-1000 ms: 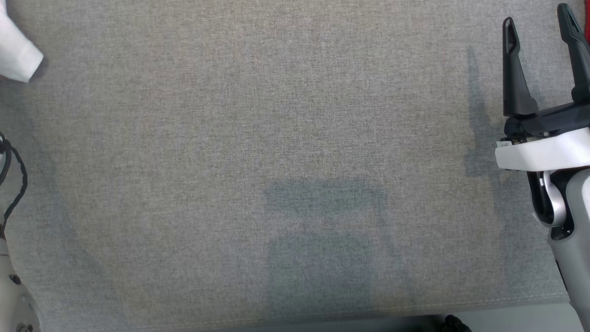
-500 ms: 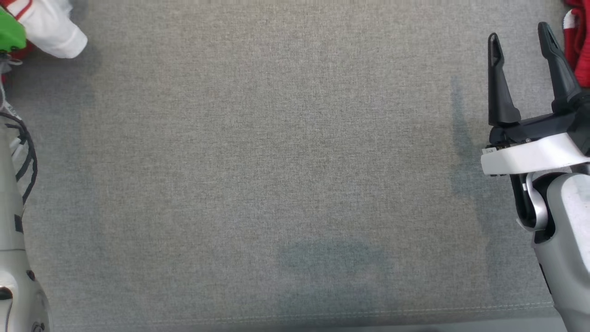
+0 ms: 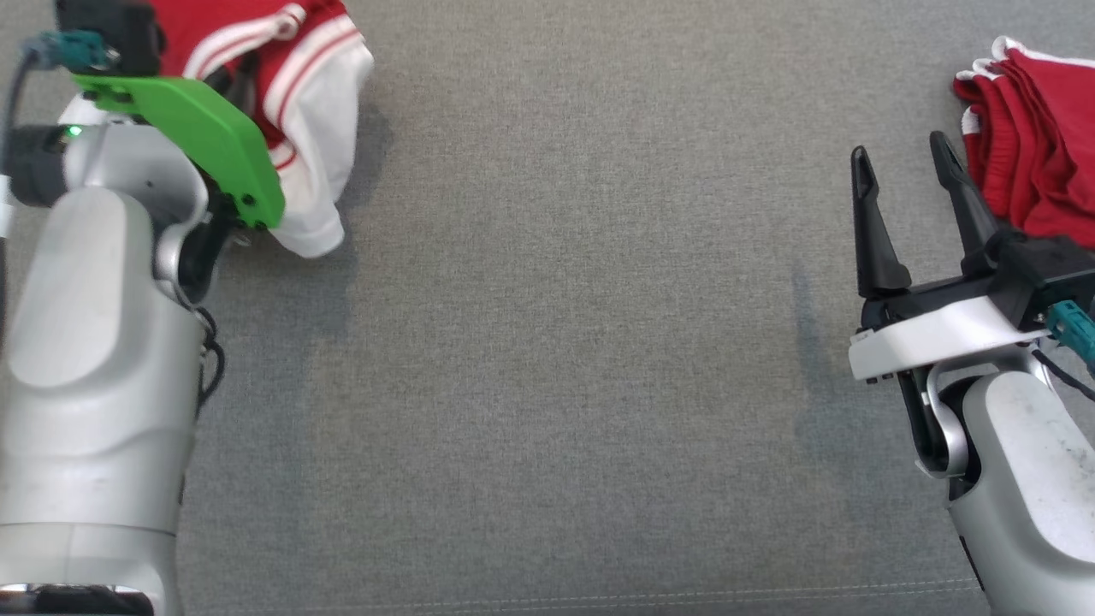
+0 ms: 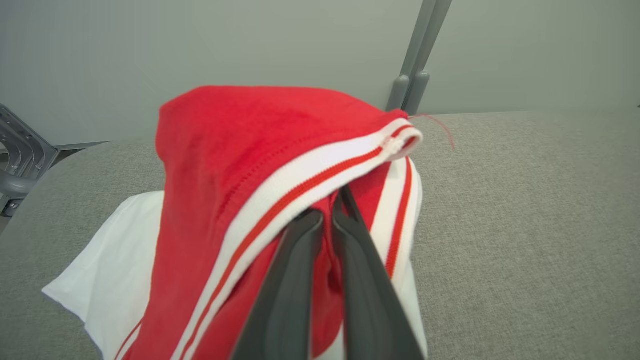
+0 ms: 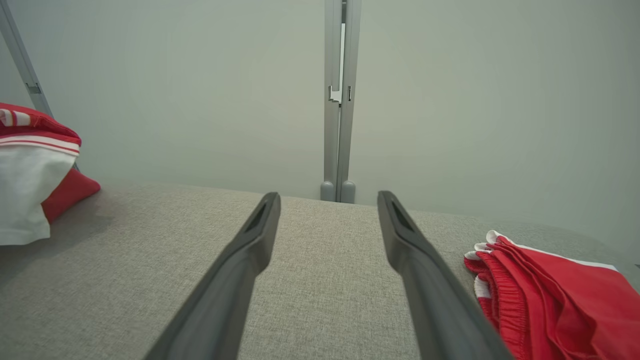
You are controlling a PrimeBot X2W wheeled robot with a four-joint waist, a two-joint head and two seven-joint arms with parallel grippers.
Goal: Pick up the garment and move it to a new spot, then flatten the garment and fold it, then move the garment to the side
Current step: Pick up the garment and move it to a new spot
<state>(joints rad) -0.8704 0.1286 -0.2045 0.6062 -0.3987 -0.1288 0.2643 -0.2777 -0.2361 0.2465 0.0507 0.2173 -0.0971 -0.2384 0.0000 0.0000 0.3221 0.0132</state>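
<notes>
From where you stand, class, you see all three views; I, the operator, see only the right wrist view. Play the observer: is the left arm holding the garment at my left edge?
Observer: Yes. In the left wrist view the left gripper is shut on the red-and-white garment.
Operator: Where exactly?
Observer: Its fingers pinch red cloth just under the striped trim.
Operator: Would the head view show me that grip?
Observer: Yes; there the dark fingers show in the red cloth just past the green plate on the left wrist.
</notes>
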